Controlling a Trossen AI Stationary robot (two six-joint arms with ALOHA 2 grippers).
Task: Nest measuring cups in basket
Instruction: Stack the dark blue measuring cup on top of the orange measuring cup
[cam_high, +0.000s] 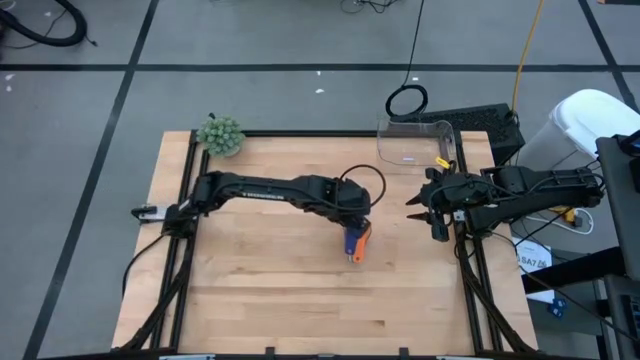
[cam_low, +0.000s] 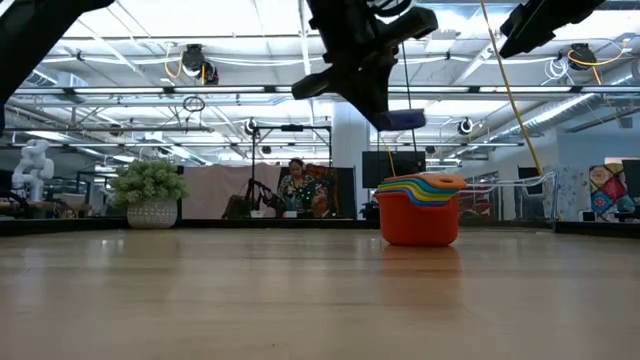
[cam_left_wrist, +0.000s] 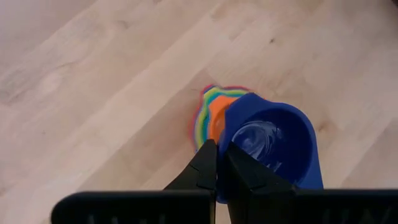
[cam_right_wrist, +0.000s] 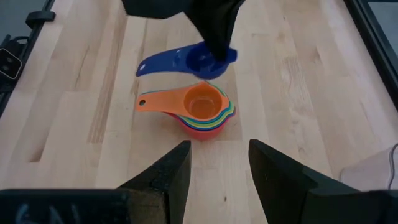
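The left gripper (cam_high: 352, 225) hangs over the middle of the table (cam_high: 270, 290), its jaws closed on the rim of a dark blue cup (cam_right_wrist: 193, 60), held in the air just above the stack of nested cups (cam_right_wrist: 202, 112). The stack stands on the bare wood, orange cup (cam_right_wrist: 200, 102) on top, red cup (cam_low: 418, 222) outermost. The basket (cam_high: 418, 145) sits at the far right corner, well apart. The right gripper (cam_high: 418, 205) waits near the right edge, jaws spread and holding nothing.
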